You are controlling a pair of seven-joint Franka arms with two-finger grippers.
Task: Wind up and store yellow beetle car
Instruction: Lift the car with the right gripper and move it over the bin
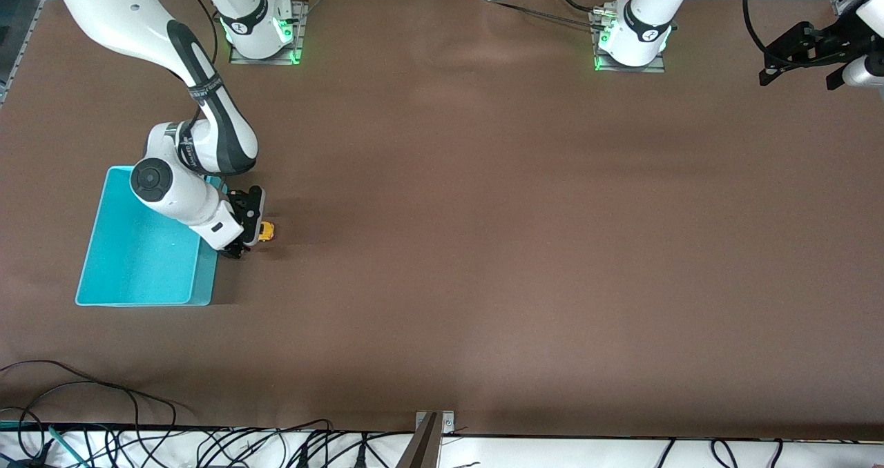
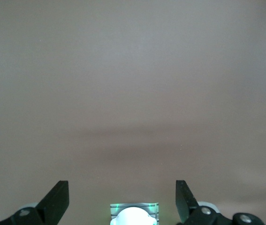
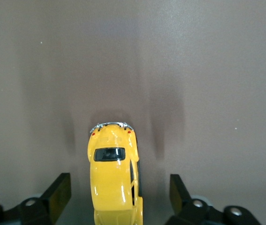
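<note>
Front view: right gripper (image 1: 253,236) jaws apart round yellow beetle car (image 1: 266,231) — left gripper (image 2: 122,199) waits, apart.

Light: even, overhead, soft on the brown table (image 1: 483,247)
Shadows: faint streaks beside the car (image 3: 114,178)
Glare: green glow at arm bases
Focus: wrist views slightly soft

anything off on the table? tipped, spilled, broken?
Nothing stands out. The yellow beetle car sits upright on the table beside the cyan bin, between the open fingers of the right gripper. The left gripper waits open, off at the table's edge.
</note>
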